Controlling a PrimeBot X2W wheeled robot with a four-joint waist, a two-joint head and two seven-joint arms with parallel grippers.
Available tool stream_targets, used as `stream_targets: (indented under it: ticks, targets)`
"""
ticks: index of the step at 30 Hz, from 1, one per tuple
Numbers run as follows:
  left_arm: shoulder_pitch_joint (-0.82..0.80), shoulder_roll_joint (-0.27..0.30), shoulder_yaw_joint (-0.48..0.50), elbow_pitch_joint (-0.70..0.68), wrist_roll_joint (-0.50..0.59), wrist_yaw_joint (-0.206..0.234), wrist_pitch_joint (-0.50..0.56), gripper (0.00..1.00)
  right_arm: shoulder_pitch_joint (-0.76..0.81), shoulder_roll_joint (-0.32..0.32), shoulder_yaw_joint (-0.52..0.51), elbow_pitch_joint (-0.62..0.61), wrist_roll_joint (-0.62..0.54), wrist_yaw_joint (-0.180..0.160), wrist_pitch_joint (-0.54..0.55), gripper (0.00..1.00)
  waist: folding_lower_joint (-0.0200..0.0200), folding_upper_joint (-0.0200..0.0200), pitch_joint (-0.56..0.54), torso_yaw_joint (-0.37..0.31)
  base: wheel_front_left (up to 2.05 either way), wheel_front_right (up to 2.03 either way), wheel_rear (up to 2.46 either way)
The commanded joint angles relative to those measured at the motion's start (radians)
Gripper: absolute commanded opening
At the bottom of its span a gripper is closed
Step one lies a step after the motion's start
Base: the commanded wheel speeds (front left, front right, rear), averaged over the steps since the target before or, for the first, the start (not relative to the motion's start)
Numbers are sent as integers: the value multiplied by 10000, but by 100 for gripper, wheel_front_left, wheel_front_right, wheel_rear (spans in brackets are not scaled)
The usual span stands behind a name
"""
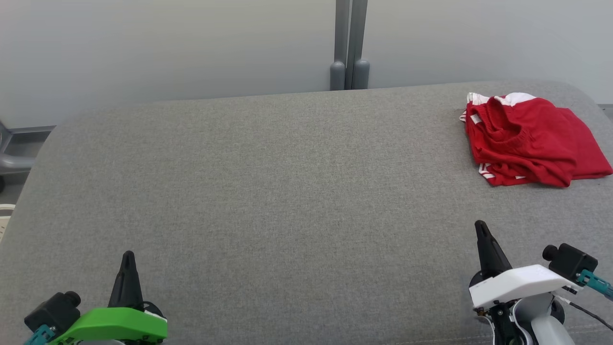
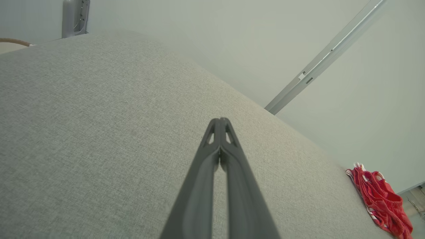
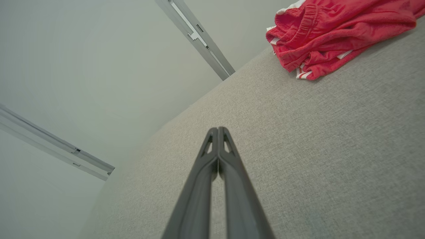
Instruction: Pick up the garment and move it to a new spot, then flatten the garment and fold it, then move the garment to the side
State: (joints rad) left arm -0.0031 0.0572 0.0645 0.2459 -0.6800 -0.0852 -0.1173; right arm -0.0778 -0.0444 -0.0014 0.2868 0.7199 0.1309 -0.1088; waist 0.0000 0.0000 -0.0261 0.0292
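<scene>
1. Head view: no step of the task is seen in hand, since the garment (image 1: 531, 139) is gripped by neither claw.
2. Whether the garment awaits its first pick-up or has already been set aside cannot be settled. Because it lies bunched and loosely doubled with uneven edges, the flattening and folding are judged more likely left to do.
3. The left claw (image 1: 128, 256) is pressed together, tips meeting, with nothing pinched. It is held over the near left of the tabletop (image 1: 268, 182).
4. The right claw (image 1: 480, 227) is likewise pressed together and empty, over the near right.
5. Further out, the red garment with white stripes is found at the far right corner of the grey cloth-covered tabletop. It lies beyond the right claw's tips and well apart from the left claw.
</scene>
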Motion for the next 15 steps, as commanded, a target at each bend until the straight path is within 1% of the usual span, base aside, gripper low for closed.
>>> stream_targets:
  ticks: [1, 15]
  targets:
    - [-348, 53, 57, -72, -268, -47, 53, 0, -309, -41, -71, -85, 272, 1, 66, 0, 0, 0, 3, -3, 0, 0, 0]
    - [-760, 30, 158, 183, -2168, -140, 544, 0, -530, -50, -341, 49, 2084, 1, 530, 0, 0, 0, 57, -47, 0, 0, 0]
